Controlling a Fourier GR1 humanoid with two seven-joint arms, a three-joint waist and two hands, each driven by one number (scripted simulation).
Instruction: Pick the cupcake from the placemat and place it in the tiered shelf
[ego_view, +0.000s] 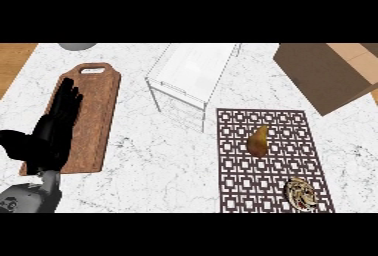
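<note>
Near the lower right corner of the patterned placemat (269, 160) you have the cupcake (300, 193), lying close to the mat's right edge and near the bottom of your view, with nothing touching it. Further up the same mat, about in its middle, lies a yellow-brown pear-shaped fruit (258, 141), well apart from the cupcake. Your left hand (55, 125) rests over the wooden cutting board (94, 115) at the left side of the white marble worktop (162, 170), its fingers straight and apart, holding nothing; your right hand does not show. The tiered shelf (192, 75), a white wire frame, stands at the top centre, its lower right corner just beside the placemat's upper left corner. Between the board and the mat you have a wide strip of bare worktop. At the upper right an open cardboard box (328, 75) juts in from the edge, near the mat's top right corner. A grey rounded object (77, 46) sits at the top edge, above the board.
</note>
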